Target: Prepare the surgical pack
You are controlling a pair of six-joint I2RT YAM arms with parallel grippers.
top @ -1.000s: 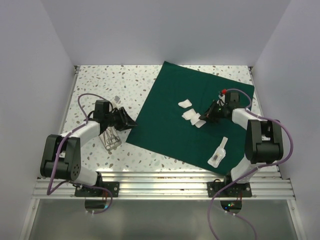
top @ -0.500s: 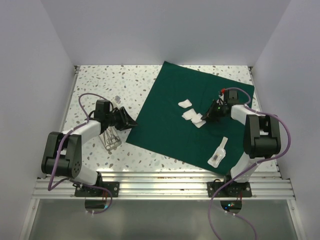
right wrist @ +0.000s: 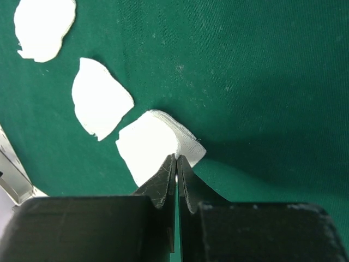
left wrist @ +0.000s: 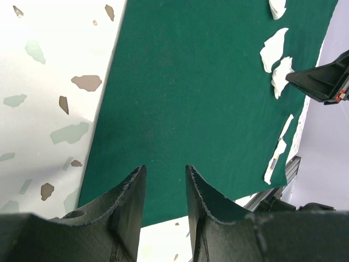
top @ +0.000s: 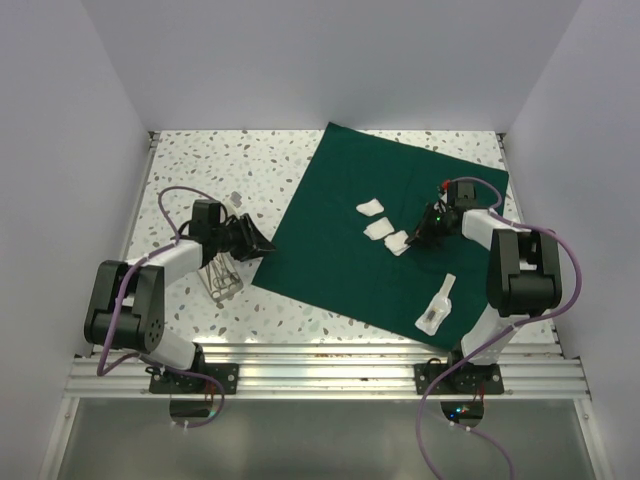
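Observation:
The dark green drape (top: 370, 240) lies flat and open on the table. Three white gauze pads lie on it; in the top view they are the far pad (top: 370, 207), the middle pad (top: 378, 229) and the near pad (top: 397, 243). My right gripper (top: 412, 238) is shut on the edge of the near gauze pad (right wrist: 147, 150), its corner curled up at my right gripper's tips (right wrist: 177, 156). My left gripper (top: 252, 241) is open and empty, its fingers low over the drape's left corner (left wrist: 163, 109). A small steel tray (top: 222, 278) with instruments sits on the table just left of the drape.
A white sealed packet (top: 436, 306) lies on the drape's near right part, also seen in the left wrist view (left wrist: 278, 147). White walls enclose the speckled table (top: 200, 170) on three sides. A metal rail (top: 320, 365) runs along the near edge.
My right gripper has come down slightly with the near gauze pad in it, and its arm has folded back. The left arm has hardly moved.

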